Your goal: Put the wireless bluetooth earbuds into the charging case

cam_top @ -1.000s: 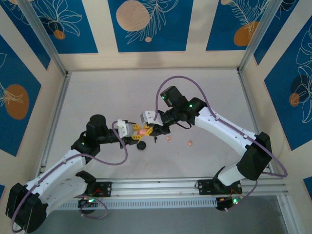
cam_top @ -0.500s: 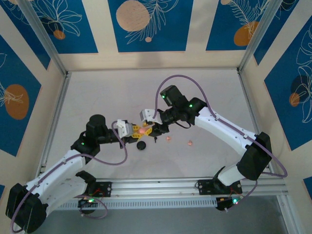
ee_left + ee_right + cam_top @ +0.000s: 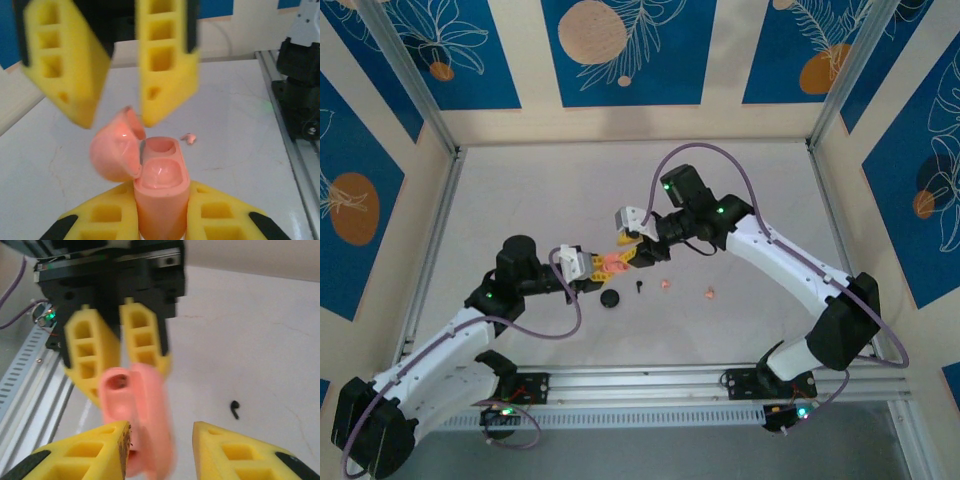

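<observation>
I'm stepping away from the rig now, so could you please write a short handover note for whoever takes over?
Left gripper: shut on the pink case, lid open, both wells empty.
Right gripper: open, jaws apart close by the lid.
On the table: two pink earbuds, one black earbud, a black case.
Done: pink case picked up and opened.
Left: no earbud seated yet.

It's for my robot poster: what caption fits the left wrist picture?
Left fingers grip the open pink case; right fingers hang spread above its lid; a pink earbud lies behind.
</observation>
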You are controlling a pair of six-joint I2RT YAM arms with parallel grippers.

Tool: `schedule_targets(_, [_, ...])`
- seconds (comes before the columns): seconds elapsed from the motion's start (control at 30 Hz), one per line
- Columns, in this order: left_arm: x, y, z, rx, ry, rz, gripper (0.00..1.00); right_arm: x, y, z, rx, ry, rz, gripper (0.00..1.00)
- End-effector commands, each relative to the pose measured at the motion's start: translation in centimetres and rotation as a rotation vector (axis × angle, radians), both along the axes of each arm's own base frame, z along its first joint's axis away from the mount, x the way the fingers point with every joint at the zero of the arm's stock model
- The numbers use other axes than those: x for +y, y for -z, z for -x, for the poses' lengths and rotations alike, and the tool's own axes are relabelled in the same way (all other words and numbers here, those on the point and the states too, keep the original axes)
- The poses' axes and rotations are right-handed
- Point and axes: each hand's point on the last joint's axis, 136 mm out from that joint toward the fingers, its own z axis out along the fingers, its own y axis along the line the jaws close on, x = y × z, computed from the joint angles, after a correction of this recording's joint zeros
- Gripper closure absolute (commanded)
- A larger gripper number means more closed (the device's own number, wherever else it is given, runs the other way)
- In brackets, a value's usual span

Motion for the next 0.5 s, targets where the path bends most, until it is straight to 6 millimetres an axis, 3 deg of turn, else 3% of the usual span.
schedule_targets(0.0, [-0.3,-1.2,1.0,-0.028,0.052,0.028,0.85,-0.1,-1.7,-0.7,-0.020,0.027,-0.047,0.61])
schedule_targets(0.23, [-0.3,-1.1,0.7,-0.024,0.039,0.046,0.85,-0.6,-2.2,-1.1,-0.004,0.054,-0.076,0.62])
schedule_targets(0.47, [-0.5,-0.3,-0.2,0.000,-0.004,0.106,0.85,-1.5,-3.7,-0.3,0.037,0.045,-0.136,0.60])
